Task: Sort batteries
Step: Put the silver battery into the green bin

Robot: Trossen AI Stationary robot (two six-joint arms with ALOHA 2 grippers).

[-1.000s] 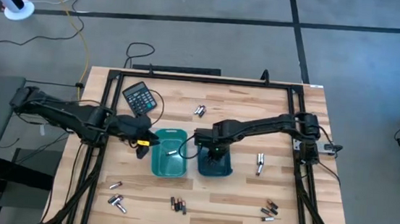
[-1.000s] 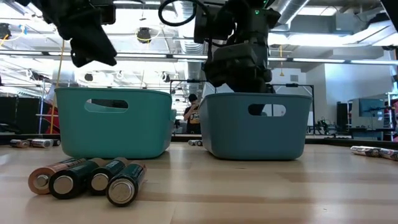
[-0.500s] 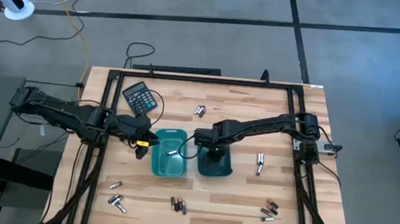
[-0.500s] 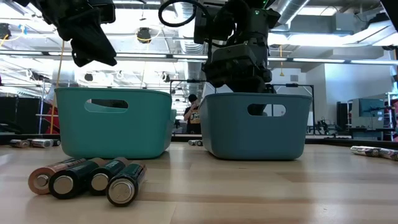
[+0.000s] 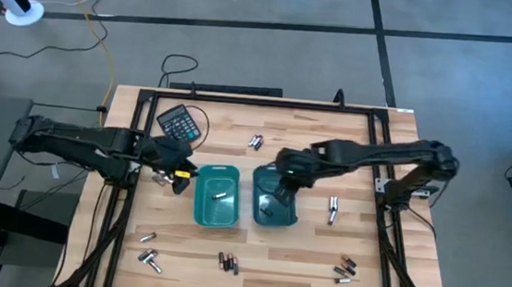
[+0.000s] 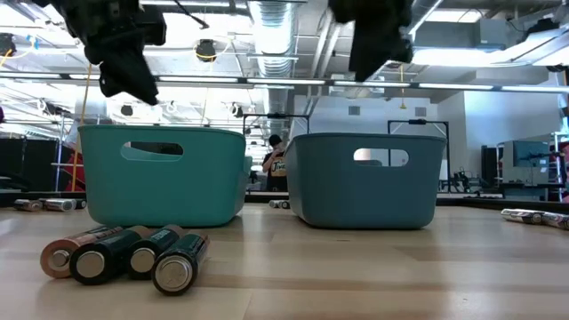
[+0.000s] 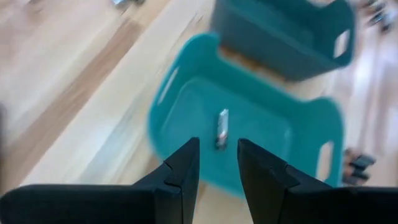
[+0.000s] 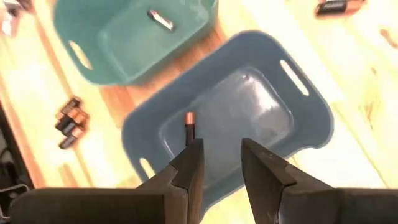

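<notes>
Two bins stand side by side mid-table, a teal bin and a darker blue bin. One silvery battery lies on the teal bin's floor. A dark battery with a copper end lies in the blue bin. My left gripper hovers open just left of the teal bin with nothing between its fingers. My right gripper hangs open high over the blue bin, also with nothing between its fingers. More batteries lie loose on the table.
Loose batteries lie in small groups: far centre, right of the blue bin, near right, near centre and near left. A black calculator lies at the far left. A black frame rail borders the table.
My right gripper has risen from inside the blue bin to well above its rim and drawn back a little toward the table's right edge. My left gripper has shifted slightly toward the table's far left.
</notes>
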